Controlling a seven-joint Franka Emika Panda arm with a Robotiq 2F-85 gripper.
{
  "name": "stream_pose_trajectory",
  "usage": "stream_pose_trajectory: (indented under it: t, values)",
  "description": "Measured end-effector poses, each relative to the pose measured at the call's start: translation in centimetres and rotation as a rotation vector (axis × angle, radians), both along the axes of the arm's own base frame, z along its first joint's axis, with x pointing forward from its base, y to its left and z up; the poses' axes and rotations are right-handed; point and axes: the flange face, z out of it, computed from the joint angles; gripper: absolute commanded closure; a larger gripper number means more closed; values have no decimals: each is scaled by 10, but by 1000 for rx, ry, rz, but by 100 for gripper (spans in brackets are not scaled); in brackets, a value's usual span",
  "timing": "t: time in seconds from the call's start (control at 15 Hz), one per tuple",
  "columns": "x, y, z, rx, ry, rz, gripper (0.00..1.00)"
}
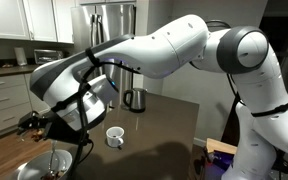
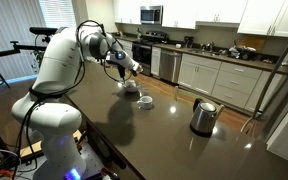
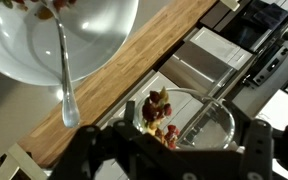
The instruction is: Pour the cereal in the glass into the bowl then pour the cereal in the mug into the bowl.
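Cereal (image 3: 158,108) sits inside the glass (image 3: 199,120), and the pincer (image 3: 169,155) is clamped on this glass from both sides, holding it off the counter (image 1: 174,125) so that it can be tipped. We judge that the glass leans over, its long axis lying roughly across the wrist view, with the pieces gathered at the end turned to the bowl (image 3: 94,40). This bowl lies just beyond and below the pincer; its spoon (image 3: 64,75) points its handle back toward the pincer. Farther off the mug (image 1: 114,136) stands upright, then the kettle (image 1: 134,98).
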Motion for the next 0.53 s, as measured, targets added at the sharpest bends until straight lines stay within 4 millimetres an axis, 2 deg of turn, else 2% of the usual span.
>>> stream_pose_trajectory:
  t: [0.53]
  values:
    - [-7,-6,18,-13,-22,-19,40]
